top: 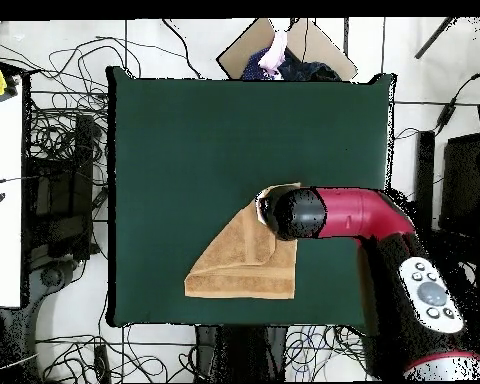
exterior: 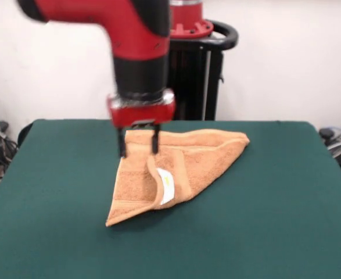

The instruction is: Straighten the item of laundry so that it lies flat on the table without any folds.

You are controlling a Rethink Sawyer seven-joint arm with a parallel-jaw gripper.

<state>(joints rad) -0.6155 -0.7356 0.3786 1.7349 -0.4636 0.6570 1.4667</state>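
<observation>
Your colours here
Orange-tan towel (exterior: 187, 160) with a white tag (exterior: 167, 186); dark green table (exterior: 263, 221); red-and-black arm (exterior: 136, 46).

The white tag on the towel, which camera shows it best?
The front view: the white tag lies in plain sight on the towel's folded-over flap. In the overhead view I can't make the tag out on the towel, partly under the arm.

Arm (exterior: 129, 35): red and black, enters from upper left in front view, elbows over, last link drops vertical. Wrist plate red, sits well above the work surface. Gripper (exterior: 139, 148): 2 thin black fingers (exterior: 122, 145) pointing straight down, set apart with a gap between them. Overhead view: arm (top: 359, 215) reaches across from its base, black wrist end hides the fingers.
</observation>
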